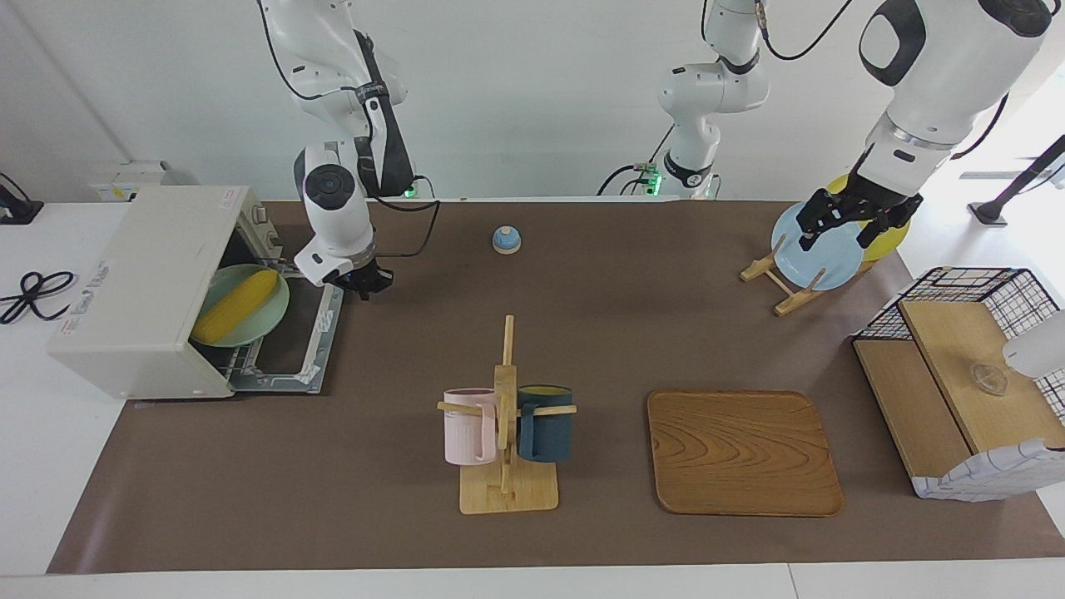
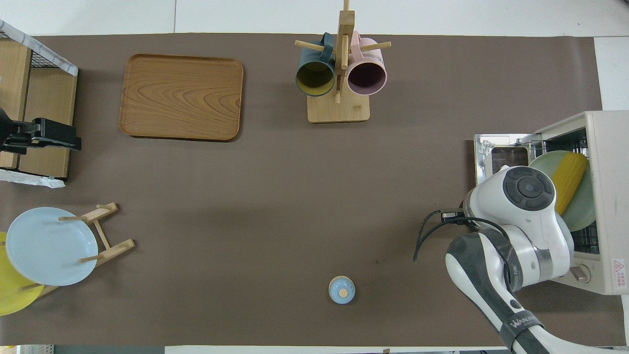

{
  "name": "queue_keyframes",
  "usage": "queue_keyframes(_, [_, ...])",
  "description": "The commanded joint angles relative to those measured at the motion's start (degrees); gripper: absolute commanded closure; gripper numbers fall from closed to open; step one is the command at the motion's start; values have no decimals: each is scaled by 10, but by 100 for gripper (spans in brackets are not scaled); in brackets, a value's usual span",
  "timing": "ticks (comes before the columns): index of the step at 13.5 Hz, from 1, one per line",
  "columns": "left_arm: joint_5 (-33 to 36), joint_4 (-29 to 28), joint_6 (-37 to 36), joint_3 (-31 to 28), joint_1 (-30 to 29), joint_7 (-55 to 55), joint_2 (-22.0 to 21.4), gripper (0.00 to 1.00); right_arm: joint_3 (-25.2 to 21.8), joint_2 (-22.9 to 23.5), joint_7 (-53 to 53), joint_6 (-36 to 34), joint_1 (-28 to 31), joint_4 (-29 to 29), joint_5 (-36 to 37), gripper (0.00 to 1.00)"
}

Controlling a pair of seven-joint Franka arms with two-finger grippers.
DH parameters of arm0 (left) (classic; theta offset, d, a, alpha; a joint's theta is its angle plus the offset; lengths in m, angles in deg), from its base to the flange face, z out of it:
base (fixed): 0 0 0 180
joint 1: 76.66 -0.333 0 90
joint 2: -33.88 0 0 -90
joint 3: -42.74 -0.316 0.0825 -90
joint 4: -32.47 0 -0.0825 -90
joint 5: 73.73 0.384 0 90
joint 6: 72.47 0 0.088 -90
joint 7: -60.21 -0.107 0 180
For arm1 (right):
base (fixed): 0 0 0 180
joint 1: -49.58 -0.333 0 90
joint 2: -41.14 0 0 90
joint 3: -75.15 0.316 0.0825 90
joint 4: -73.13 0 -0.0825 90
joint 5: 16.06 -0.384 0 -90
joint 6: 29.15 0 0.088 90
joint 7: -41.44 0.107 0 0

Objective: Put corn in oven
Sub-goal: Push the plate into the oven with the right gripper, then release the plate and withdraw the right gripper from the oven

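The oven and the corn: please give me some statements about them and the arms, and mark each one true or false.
1. The corn lies on a green plate in the oven. True.
2. The oven door is closed. False: it is folded down, open.
3. The right gripper holds the corn. False: it is shut on nothing, beside the door's edge.
4. The left gripper is over the blue plate in the rack. True.
5. The mugs stand on the tray. False: they hang on a wooden stand; the tray is bare.
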Motion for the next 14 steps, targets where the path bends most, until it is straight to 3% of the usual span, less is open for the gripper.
queue_keyframes(1, [9,-11,4,4,-7,-3,-11,0,1,-26,-25,22,16,-35,-11,100])
queue_keyframes(6, [9,-11,4,4,-7,-3,-11,0,0,-28,-30,14,20,-39,-6,100])
queue_keyframes(9, [9,-11,4,4,-7,-3,-11,0,0,-29,-30,1,42,-37,50,100])
queue_keyframes(14, [9,-11,4,4,-7,-3,-11,0,0,-27,-31,-33,44,-16,76,100])
